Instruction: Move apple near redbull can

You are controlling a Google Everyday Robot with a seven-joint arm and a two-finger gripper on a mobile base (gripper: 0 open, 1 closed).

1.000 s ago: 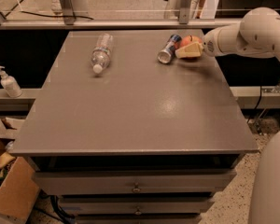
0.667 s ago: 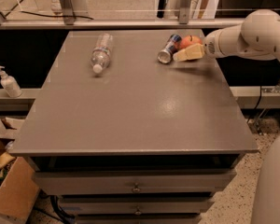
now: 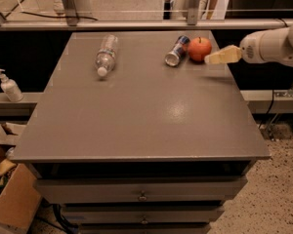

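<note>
The apple (image 3: 199, 48) sits on the table (image 3: 151, 116) at its far right, just beside the can (image 3: 177, 51), which lies on its side. My claw (image 3: 208, 59) hangs just right of the apple and holds nothing (apart or together, I cannot tell). The placing looks done to me, so the step is leaving cleanly: I should draw straight back to the right, level and slow, so that nothing brushes the apple. Both it and the can would roll easily.

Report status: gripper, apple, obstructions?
Gripper just right of apple. Apple on table beside toppled redbull can. Water bottle lies well left, out of the way.
</note>
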